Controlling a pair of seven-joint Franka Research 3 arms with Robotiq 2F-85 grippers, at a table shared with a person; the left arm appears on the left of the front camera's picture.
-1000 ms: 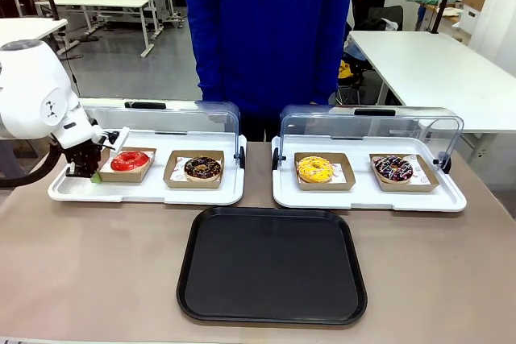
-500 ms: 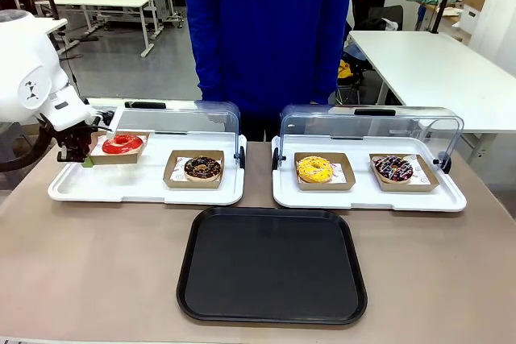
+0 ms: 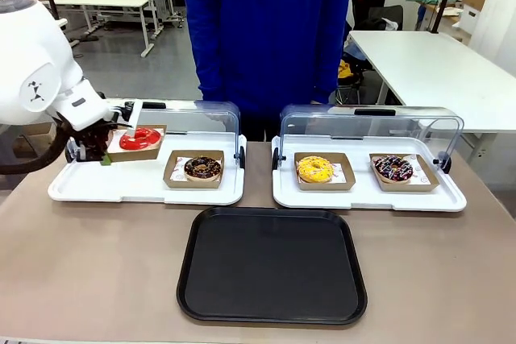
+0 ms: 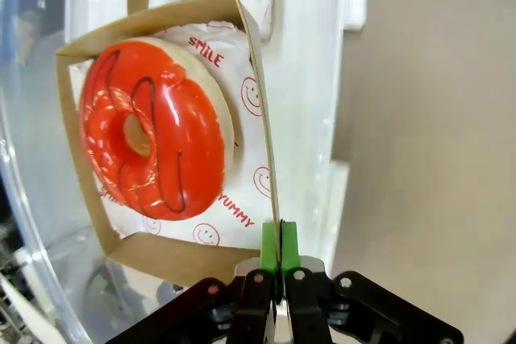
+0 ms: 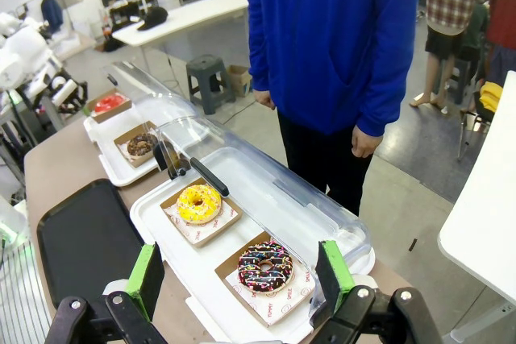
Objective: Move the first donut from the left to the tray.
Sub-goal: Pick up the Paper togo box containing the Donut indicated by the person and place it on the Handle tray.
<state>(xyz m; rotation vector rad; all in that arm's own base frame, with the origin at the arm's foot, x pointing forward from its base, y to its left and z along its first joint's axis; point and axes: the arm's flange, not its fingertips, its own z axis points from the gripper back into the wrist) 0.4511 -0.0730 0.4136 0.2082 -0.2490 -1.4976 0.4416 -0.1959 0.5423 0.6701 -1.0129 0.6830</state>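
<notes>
While pinching the red donut's carton [image 4: 173,251], left pincer [image 4: 279,257] aloft.

The front view faces across the table at the person [image 3: 268,34], the left wrist view looks closely down on the red donut [image 4: 153,128], and the right wrist view overlooks both white trays [image 5: 173,259] from farther off.

Donut [image 3: 141,138] hangs above left white tray [image 3: 81,189], behind tray [image 3: 272,312].

white paper [image 4: 242,199] under red donut [image 4: 153,130] | reads "SMILE", "YUMMY"
</notes>
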